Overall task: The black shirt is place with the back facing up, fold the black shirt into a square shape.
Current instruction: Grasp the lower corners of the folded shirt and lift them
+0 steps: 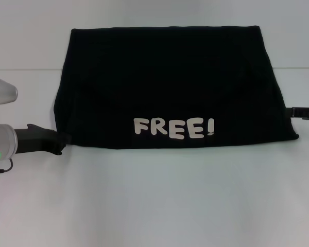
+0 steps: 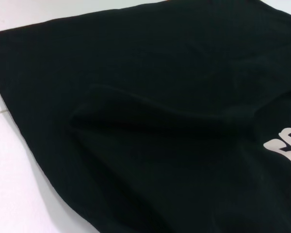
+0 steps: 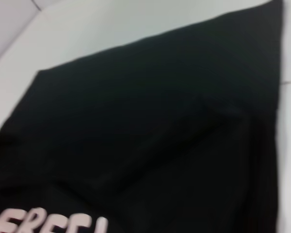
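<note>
Black shirt (image 1: 170, 87) blends with both tool tips at its edges

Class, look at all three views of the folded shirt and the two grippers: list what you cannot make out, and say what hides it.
- Left gripper: head view, the tip meets the black shirt; open or shut cannot be told.
- Right gripper: head view, cut off by the picture's edge and black against the shirt.
- "FREE!" print: cut off by the edge in both wrist views.
- Sleeves and collar: hidden by the top layer.
</note>
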Controlling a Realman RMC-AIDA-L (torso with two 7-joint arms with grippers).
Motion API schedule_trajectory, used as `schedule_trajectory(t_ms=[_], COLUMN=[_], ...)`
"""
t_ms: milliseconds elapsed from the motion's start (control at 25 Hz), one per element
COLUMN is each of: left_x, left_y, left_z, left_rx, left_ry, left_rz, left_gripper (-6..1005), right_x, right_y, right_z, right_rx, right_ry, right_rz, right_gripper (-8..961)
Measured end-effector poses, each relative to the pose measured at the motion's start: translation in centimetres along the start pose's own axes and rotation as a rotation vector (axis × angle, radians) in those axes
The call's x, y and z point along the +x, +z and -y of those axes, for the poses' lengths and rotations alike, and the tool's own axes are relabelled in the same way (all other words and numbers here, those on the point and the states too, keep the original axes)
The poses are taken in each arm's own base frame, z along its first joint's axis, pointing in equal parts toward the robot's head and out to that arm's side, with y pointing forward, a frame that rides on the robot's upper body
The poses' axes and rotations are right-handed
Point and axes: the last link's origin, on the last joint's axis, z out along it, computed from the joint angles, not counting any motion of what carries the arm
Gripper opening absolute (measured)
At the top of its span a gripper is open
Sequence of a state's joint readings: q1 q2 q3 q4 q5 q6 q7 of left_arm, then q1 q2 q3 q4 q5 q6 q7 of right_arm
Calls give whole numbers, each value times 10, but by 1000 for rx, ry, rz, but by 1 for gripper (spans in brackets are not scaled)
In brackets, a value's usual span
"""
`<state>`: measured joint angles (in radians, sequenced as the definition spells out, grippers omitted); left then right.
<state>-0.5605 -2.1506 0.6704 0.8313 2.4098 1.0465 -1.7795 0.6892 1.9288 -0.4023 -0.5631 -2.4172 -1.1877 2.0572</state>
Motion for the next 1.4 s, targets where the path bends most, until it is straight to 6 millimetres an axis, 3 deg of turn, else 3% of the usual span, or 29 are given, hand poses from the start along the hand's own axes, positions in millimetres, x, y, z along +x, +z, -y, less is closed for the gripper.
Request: schedule_trajectory(t_ms=[1120,1400], left_x=[7,6], left_y=[1,1], left_z=[3,3], left_rx=[10,10], left_ry=[4,4], left_rz=[-8,-8], left_gripper=[7,6], right_x=[24,27], right_y=[24,21], right_z=[-4,0], right_rx=[42,50], right_ry=[-39,-39], right_rz=[-54,-60], right_gripper=[744,425])
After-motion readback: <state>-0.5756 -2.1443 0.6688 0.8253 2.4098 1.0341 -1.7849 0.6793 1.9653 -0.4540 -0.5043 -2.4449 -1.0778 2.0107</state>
